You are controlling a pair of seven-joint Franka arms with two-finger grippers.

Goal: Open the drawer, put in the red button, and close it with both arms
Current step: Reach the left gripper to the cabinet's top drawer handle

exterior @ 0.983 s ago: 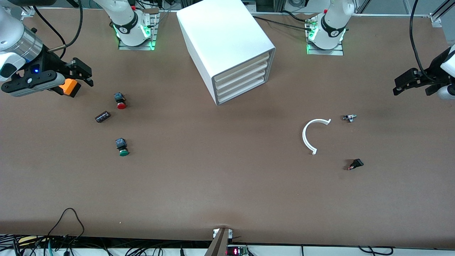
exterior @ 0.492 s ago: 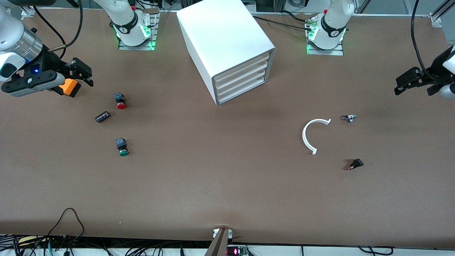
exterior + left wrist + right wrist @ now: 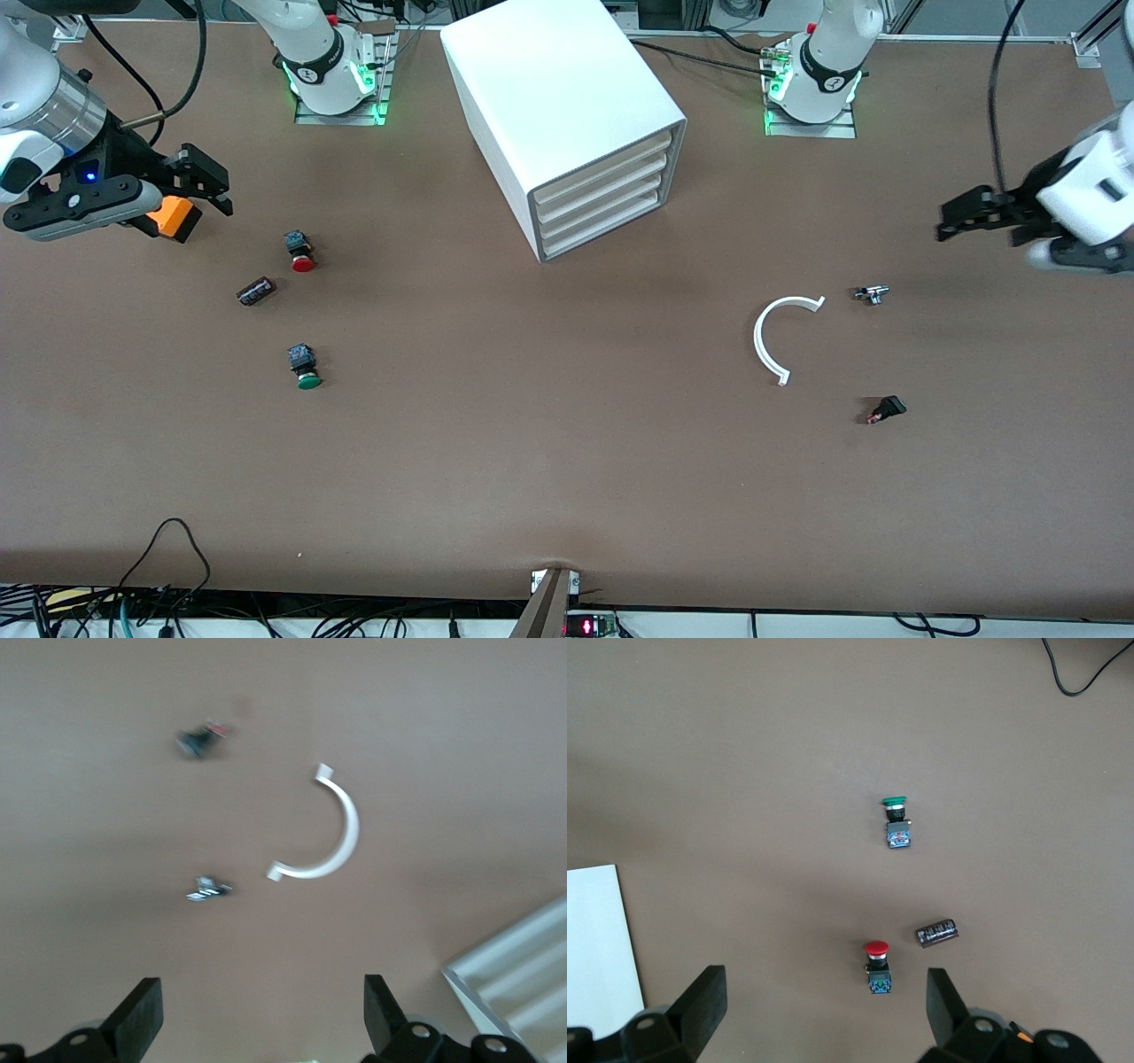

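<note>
The white cabinet point(image 3: 567, 106) stands near the arms' bases, and its four alike drawers point(image 3: 602, 197) are all shut. The red button point(image 3: 302, 252) lies on its side on the table toward the right arm's end. It also shows in the right wrist view point(image 3: 877, 966). My right gripper point(image 3: 202, 184) hangs open and empty beside the red button, apart from it, and shows in its wrist view point(image 3: 824, 992). My left gripper point(image 3: 961, 220) is open and empty in the air at the left arm's end, and shows in its wrist view point(image 3: 261, 1005).
A green-capped button point(image 3: 306, 367) and a dark cylinder point(image 3: 256, 290) lie near the red button. A white C-shaped strip point(image 3: 778, 340), a small metal part point(image 3: 872, 294) and a black switch with a red tip point(image 3: 886, 409) lie toward the left arm's end.
My left gripper has moved inward from the table's end toward the cabinet. The right arm and all objects have not moved.
</note>
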